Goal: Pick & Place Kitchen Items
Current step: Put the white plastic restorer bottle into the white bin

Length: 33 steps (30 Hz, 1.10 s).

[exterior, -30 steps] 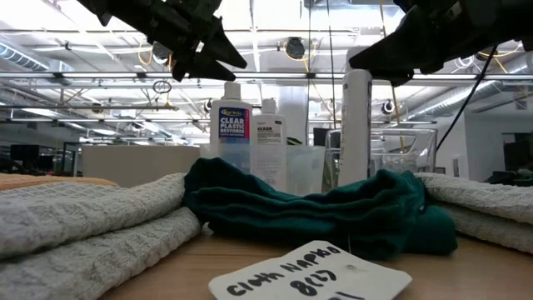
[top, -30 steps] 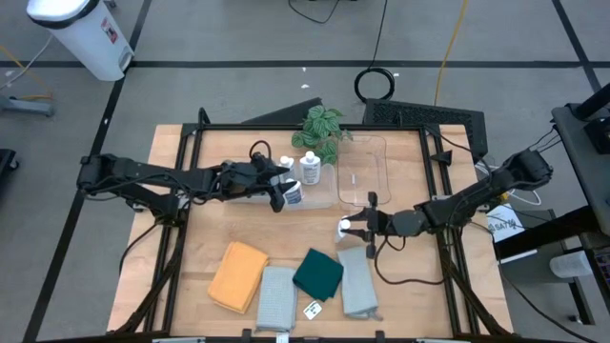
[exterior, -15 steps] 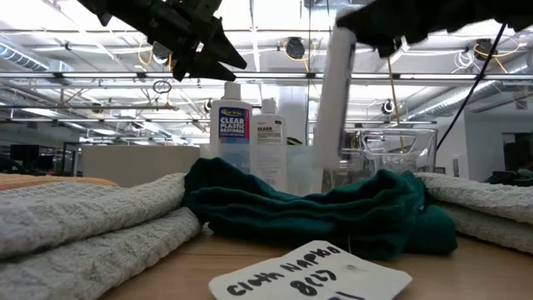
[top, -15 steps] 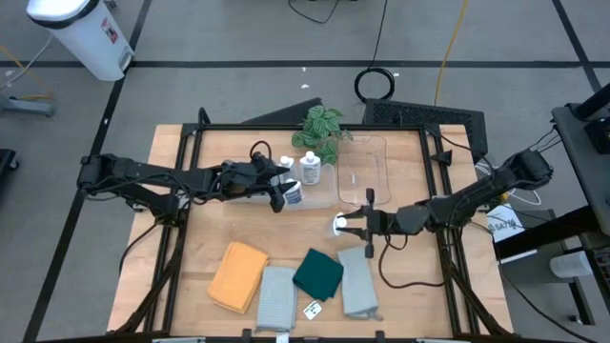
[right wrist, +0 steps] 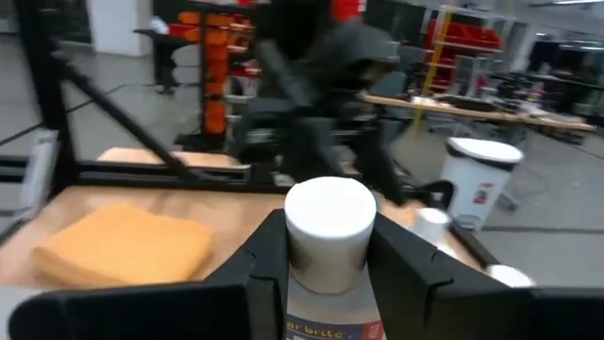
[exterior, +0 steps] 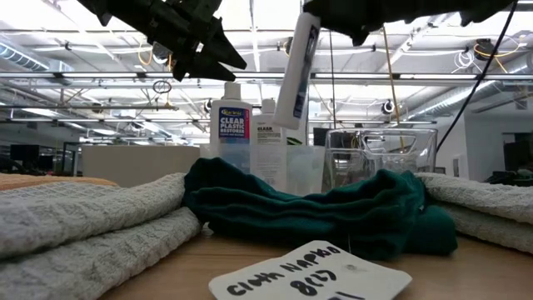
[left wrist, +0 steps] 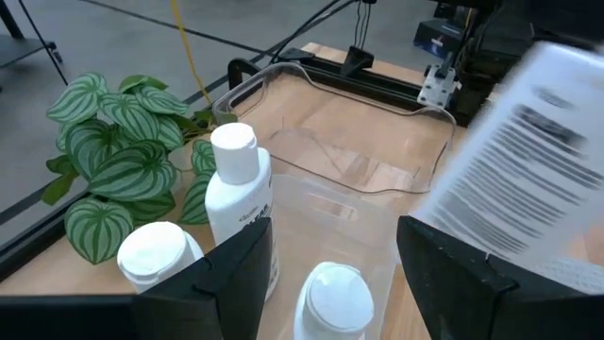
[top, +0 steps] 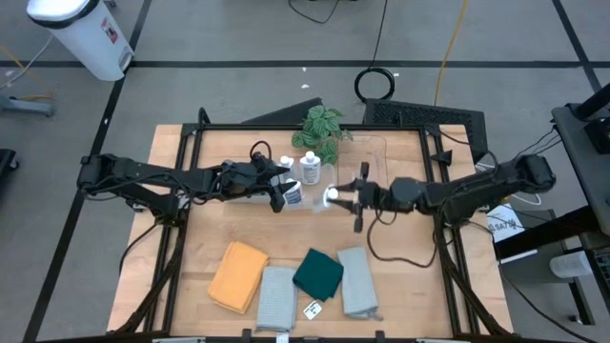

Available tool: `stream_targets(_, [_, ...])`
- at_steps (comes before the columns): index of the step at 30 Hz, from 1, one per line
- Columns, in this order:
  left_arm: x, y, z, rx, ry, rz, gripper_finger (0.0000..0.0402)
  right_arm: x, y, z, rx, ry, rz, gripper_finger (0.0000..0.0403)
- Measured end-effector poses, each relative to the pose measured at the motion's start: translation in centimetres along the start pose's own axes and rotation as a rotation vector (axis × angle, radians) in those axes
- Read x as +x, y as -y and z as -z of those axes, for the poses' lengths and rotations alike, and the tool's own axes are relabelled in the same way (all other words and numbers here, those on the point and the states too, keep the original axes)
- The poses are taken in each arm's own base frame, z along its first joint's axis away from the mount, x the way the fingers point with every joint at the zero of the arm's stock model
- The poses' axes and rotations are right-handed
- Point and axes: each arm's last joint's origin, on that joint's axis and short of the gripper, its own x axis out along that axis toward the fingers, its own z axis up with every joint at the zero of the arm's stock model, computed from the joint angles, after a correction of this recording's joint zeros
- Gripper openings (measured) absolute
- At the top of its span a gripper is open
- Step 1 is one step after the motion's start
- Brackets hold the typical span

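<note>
The clear bin is the landmark. Just left of it, the right gripper holds a white squeeze bottle by its neck, lifted and tilted. It seems light, smooth, maybe slippery. Further left, the left gripper hovers half-open, empty.

White squeeze bottle aloft, tilted.

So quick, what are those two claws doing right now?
Left gripper: open, empty, over the bin's bottles.
Right gripper: shut on a white squeeze bottle, lifted.
</note>
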Motion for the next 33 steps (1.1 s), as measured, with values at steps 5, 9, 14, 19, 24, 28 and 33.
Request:
stream_targets(5, [0.0, 0.0, 0.0, 0.0, 0.001, 0.0, 0.0235, 0.6, 2.8, 0.1, 0.036, 0.001, 0.041, 0.0086])
stream_targets(9, [0.0, 0.0, 0.0, -0.001, 0.001, 0.0, 0.0234, 1.3, 4.7, 0.9, 0.085, -0.024, 0.05, 0.0086])
stream_targets(14, [0.0, 0.0, 0.0, -0.001, 0.001, 0.0, 0.0234, 2.3, 6.1, 2.6, 0.127, -0.079, 0.059, 0.0086])
stream_targets(19, [0.0, 0.0, 0.0, 0.0, 0.001, 0.0, 0.0235, 3.5, 6.3, 4.3, 0.12, -0.118, 0.069, 0.0086])
stream_targets(24, [0.0, 0.0, 0.0, 0.003, 0.001, 0.0, 0.0234, 4.4, 6.2, 5.6, 0.119, -0.138, 0.067, 0.0086])
stream_targets(28, [0.0, 0.0, 0.0, 0.002, 0.001, 0.0, 0.0234, 4.8, 6.1, 6.4, 0.115, -0.161, 0.069, 0.0086])
stream_targets(33, [0.0, 0.0, 0.0, 0.003, 0.001, 0.0, 0.0235, 5.2, 6.0, 7.3, 0.113, -0.191, 0.069, 0.0086])
